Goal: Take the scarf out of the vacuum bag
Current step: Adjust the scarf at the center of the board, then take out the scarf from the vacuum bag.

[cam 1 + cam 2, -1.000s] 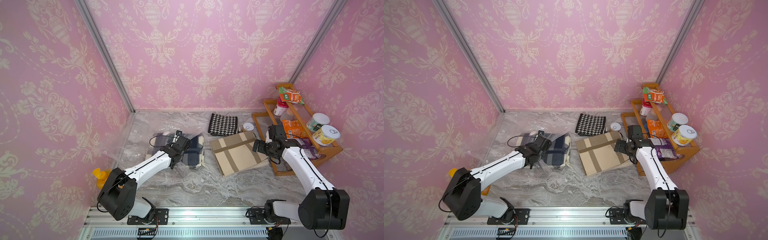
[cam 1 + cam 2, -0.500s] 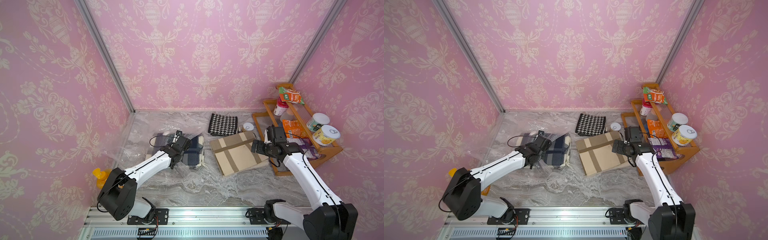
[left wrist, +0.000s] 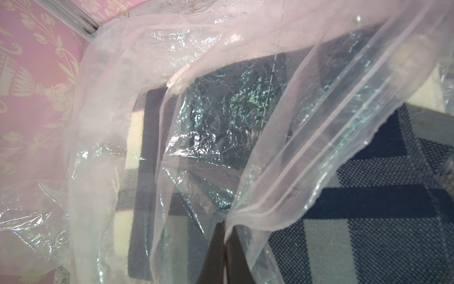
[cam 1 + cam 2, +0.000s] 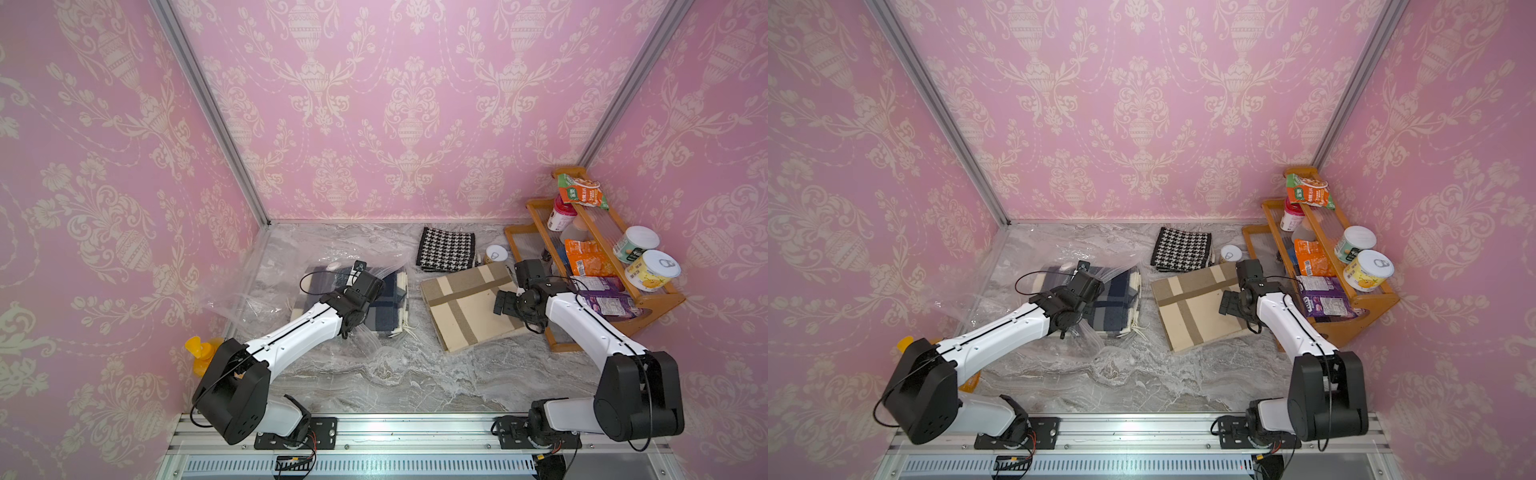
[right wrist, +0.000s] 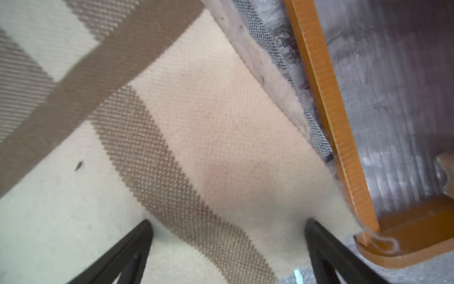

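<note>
1. At the bag's mouth, the left gripper (image 3: 224, 222) was clamped shut on the zip edge of the vacuum bag (image 4: 266, 286). It held that film raised over the navy plaid scarf (image 4: 388, 303), which lay flat inside with one end bare past the lip.
2. The right gripper (image 5: 228, 221) hung wide open and empty over a beige striped cloth (image 4: 465, 307), well apart from the scarf. Closing there would likely have taken the wrong fabric.
3. The film looked thin and slick, so it could have slid out of the pinch. The mouth would then have dropped back over the scarf.
4. Only one edge was held and nothing pinned the lower sheet. A pull on the scarf could therefore have dragged the whole bag along.
5. The wooden rack (image 4: 660, 297) stood just beside the right arm, so a wide swing might have knocked its cans and packets.
6. The table (image 4: 415, 374) was grey marbled and looked smooth, offering little grip to hold the plastic in place. A houndstooth cloth (image 4: 446, 249) lay near the back.
7. Pink patterned walls (image 4: 415, 104) with metal corner posts closed in three sides.
</note>
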`<move>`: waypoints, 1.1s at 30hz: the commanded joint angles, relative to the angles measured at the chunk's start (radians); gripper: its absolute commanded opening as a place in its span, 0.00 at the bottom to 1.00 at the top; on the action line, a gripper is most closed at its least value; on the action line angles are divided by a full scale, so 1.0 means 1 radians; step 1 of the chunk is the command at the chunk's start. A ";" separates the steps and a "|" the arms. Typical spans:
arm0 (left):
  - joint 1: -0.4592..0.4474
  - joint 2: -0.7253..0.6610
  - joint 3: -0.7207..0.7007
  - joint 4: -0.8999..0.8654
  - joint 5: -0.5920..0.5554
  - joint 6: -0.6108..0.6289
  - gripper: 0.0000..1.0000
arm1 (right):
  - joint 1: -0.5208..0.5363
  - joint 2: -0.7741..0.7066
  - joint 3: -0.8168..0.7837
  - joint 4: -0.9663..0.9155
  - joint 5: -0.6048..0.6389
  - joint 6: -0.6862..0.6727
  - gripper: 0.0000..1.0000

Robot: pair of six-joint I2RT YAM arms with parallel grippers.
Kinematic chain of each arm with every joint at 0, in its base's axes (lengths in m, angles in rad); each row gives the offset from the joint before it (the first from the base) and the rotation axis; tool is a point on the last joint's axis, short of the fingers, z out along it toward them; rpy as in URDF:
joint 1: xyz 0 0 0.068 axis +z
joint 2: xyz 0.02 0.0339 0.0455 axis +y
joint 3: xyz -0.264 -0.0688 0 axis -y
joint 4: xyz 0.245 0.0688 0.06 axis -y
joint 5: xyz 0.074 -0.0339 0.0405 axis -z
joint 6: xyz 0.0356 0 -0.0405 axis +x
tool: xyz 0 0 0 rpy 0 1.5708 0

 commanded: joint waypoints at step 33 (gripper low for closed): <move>-0.050 -0.081 0.001 -0.008 0.039 -0.003 0.00 | 0.471 -0.295 0.028 0.218 -0.233 0.211 1.00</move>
